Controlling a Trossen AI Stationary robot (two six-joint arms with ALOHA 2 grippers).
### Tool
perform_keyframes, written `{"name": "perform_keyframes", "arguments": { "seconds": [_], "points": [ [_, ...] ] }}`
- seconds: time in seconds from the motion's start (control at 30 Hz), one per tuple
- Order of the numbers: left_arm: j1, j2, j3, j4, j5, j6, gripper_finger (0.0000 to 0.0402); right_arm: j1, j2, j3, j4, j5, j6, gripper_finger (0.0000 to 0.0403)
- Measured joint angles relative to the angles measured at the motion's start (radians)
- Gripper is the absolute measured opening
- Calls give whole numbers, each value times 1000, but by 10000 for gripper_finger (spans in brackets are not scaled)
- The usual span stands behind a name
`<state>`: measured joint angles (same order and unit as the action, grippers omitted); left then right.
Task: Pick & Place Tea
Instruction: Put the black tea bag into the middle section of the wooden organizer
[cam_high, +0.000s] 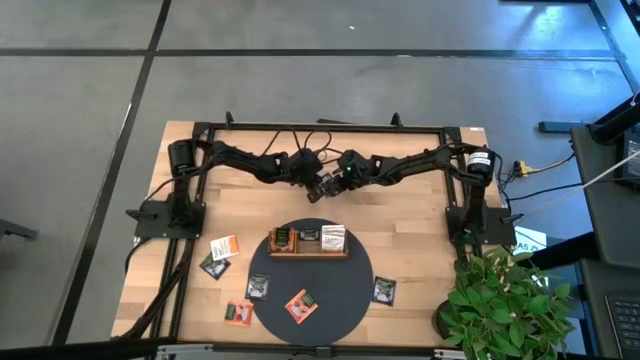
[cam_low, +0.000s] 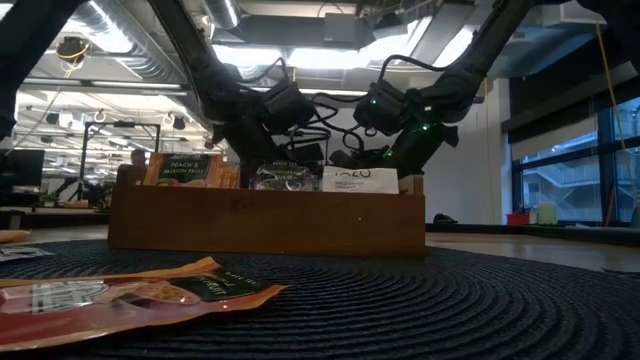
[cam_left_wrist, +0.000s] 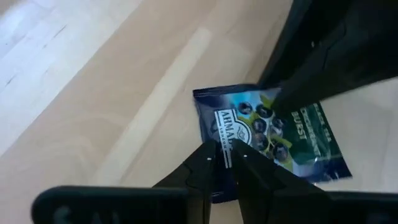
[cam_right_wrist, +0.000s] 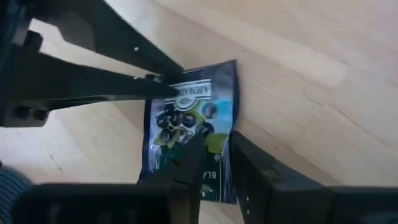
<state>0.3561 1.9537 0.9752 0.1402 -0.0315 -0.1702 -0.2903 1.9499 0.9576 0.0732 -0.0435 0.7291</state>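
A dark blue-black tea sachet (cam_left_wrist: 273, 134) (cam_right_wrist: 189, 121) with a green picture is at the far middle of the table, between both grippers. It looks flat over the wood; whether it rests there does not show. My left gripper (cam_high: 320, 186) (cam_left_wrist: 225, 155) stands at the sachet's logo end, its fingers nearly together on it. My right gripper (cam_high: 343, 178) (cam_right_wrist: 216, 146) comes from the other side, its fingers a narrow gap apart over one long edge. Several more sachets stand in the brown wooden tray (cam_high: 310, 253). My left gripper has its two fingers over the face of the sachet's logo end (cam_left_wrist: 217, 134), coming down at a slant from the table's left; the fingers hide the contact itself. My right gripper has one finger (cam_right_wrist: 189, 158) over the sachet's face and one (cam_right_wrist: 249, 168) just off its long edge (cam_right_wrist: 231, 118); I cannot tell whether either touches it.
The tray sits at the far rim of the round dark mat (cam_high: 345, 300). Loose sachets lie near: a white-orange one (cam_high: 224, 247), black ones (cam_high: 214, 265) (cam_high: 258, 286) (cam_high: 384, 291) and orange-red ones (cam_high: 300, 305) (cam_high: 238, 313). A potted plant (cam_high: 500, 305) fills the near right corner.
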Motion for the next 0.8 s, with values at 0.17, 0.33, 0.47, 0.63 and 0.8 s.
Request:
{"name": "perform_keyframes", "arguments": {
  "seconds": [0.17,0.33,0.47,0.63,0.8],
  "points": [
    [2,34,2,27,14,0,50,1,1,0,1,-2,-28,54],
    [13,14,0,24,24,33,51,-1,1,0,-2,23,-85,11],
    [19,-30,-5,-14,33,87,53,-1,-14,1,-10,32,-139,7],
    [20,-148,-6,-101,5,211,50,5,-104,-7,-107,100,-213,4],
    [-14,-262,-5,-181,-30,354,50,1,-233,-3,-153,169,-243,3]
  ]
}}
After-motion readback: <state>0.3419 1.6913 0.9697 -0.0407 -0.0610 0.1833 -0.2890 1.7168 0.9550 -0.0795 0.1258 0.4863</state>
